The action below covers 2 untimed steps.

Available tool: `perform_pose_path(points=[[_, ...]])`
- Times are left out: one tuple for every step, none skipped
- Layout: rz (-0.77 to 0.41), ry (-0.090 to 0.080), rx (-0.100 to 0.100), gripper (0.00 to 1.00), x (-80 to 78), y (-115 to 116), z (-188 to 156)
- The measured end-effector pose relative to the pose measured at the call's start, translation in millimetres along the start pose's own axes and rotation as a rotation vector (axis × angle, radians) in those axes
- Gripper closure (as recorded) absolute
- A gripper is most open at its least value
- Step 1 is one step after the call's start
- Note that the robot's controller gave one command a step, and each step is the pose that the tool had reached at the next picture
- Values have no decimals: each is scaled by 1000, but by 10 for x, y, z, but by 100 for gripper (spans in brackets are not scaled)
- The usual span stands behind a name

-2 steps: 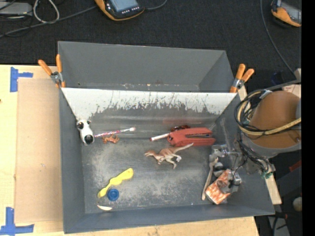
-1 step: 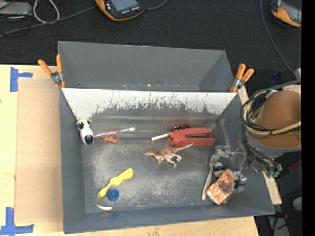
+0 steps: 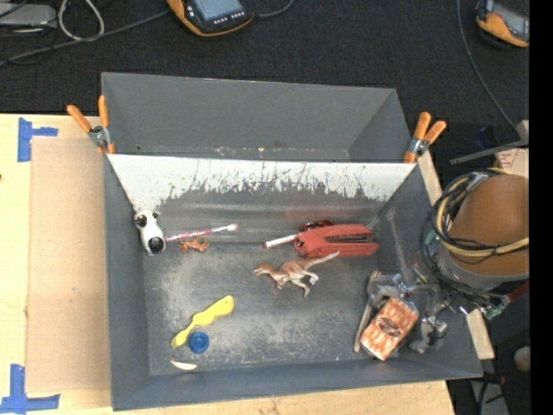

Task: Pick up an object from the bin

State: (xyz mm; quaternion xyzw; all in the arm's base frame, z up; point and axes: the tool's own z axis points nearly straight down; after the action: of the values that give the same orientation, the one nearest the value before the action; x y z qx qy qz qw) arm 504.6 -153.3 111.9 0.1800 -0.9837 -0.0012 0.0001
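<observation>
Hanging at the bin's [image 3: 251, 111] five o'clock, the gripper [image 3: 399, 316] is seen over an orange toy [image 3: 386, 329]; its grip cannot be told.

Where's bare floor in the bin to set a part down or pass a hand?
Biggest bare patch: front centre floor, between the yellow propeller toy, the brown dinosaur and the pincer. Smaller one: left floor below the white capsule. Crowded: back row, pink stick to red tool, and front right corner, pincer by an orange patterned block.

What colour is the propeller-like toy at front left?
Propeller toy: yellow, blue cap at its end; camera view.
</observation>
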Motion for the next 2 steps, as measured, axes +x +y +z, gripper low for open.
perform_pose_path(points=[[-334,-7,-16,0,132,121,414],[-89,-5,-14,100,-87,8,426]])
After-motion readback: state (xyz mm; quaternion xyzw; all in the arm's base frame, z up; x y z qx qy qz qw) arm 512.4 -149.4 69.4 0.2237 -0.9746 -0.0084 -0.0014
